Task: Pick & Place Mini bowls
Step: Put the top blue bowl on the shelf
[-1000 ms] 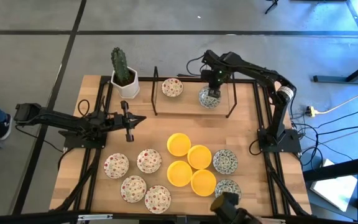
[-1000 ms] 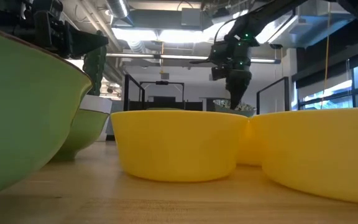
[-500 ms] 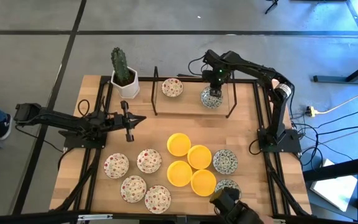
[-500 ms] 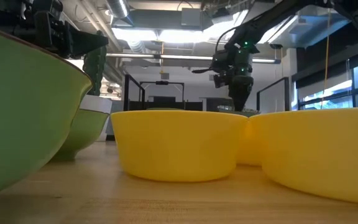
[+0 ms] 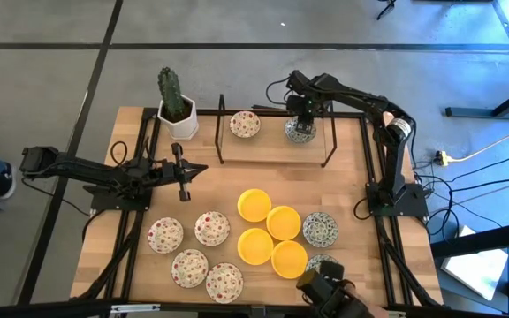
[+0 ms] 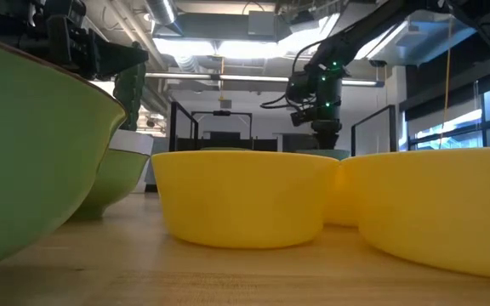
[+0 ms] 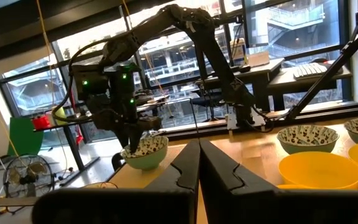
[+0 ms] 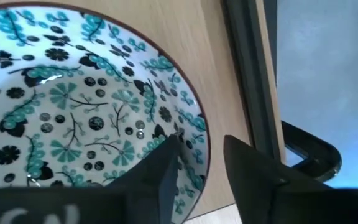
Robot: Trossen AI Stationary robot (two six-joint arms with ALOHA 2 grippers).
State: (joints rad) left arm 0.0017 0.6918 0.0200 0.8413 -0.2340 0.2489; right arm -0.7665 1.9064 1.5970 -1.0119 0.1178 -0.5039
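A white mini bowl with a green pattern [image 8: 73, 112] sits on its base on the wooden board of the black-framed rack [image 5: 272, 150] at the table's far side. My right gripper [image 8: 201, 149] points down over its rim, open. One finger stands inside the bowl and one outside, with the rim free between them. A red-speckled mini bowl [image 5: 245, 124] rests on the same board. Yellow [image 5: 270, 234], red-speckled [image 5: 193, 252] and green-patterned [image 5: 320, 228] mini bowls stand on the near half of the table. My left gripper [image 5: 184, 184] waits shut at the left.
A white pot with a cactus [image 5: 177, 110] stands at the far left corner beside the rack. The rack's black posts [image 5: 332, 141] rise close to my right gripper. A dark device [image 5: 325, 287] sits at the near edge. Bare wood lies between the rack and the yellow bowls.
My right gripper has carried the green-patterned bowl a little toward the far edge and down onto the rack's board. It has then opened and let go. The bowl now stands on the board.
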